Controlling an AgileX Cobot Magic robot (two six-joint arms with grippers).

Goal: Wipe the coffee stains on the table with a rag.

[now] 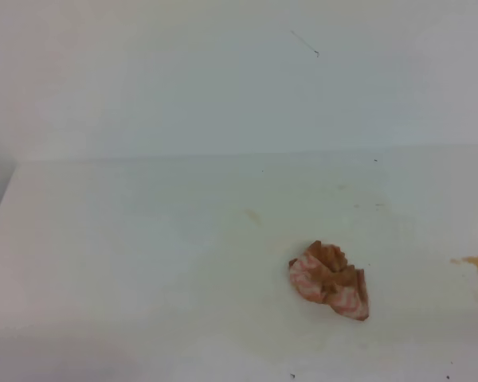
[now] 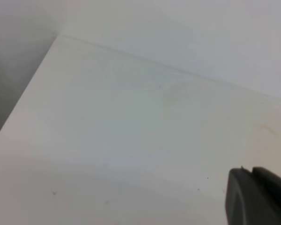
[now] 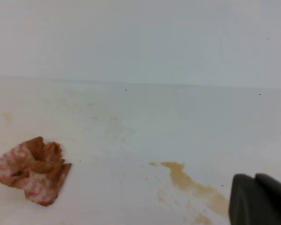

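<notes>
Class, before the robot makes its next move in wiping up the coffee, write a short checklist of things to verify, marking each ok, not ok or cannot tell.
1. Rag free on the table: ok.
2. Rag held by a gripper: not ok.
3. Coffee stain visible to the right of the rag: ok.
4. Stain already wiped: not ok.
5. Right gripper open for grasping: not ok, shut.
6. Left gripper open: cannot tell.

White table (image 1: 143, 263); a red-and-white striped rag (image 1: 329, 281) blotched brown; amber-brown coffee stains (image 3: 192, 185) with irregular edges; tiny dark specks on the tabletop.
</notes>
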